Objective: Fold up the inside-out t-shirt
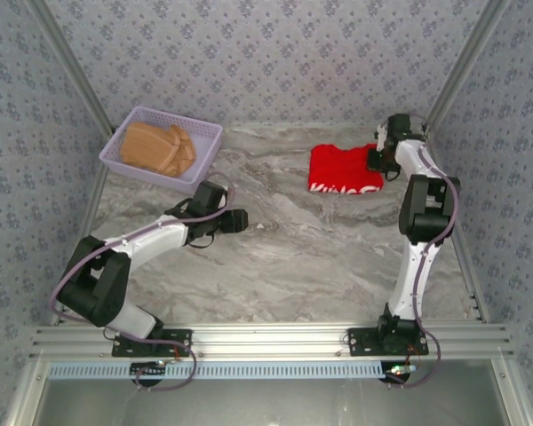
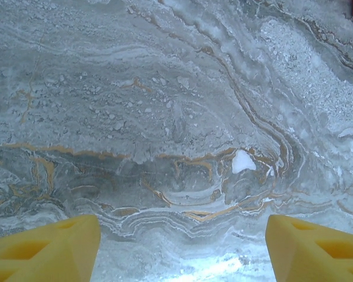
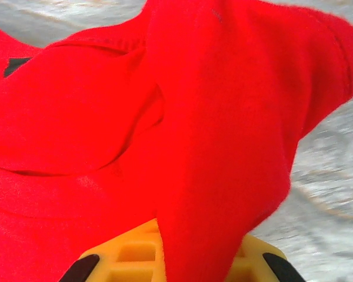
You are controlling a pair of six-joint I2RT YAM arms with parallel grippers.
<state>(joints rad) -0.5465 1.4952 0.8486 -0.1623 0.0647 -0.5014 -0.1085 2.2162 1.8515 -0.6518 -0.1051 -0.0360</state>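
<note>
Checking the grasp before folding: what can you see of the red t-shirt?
The red t-shirt is bright, soft cloth, lying in a compact, rough rectangle at the far right of the marble table, with white lettering along its near edge. The right wrist view shows a stitched seam, a small dark tag and a thick fold rising between the yellow fingers. The right gripper is shut on its right edge; the rest lies on the table.

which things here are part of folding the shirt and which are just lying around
In the job: red t-shirt; right gripper, shut on its cloth; left gripper, open, empty.
Lying about: purple basket; tan folded garment inside it.
</note>
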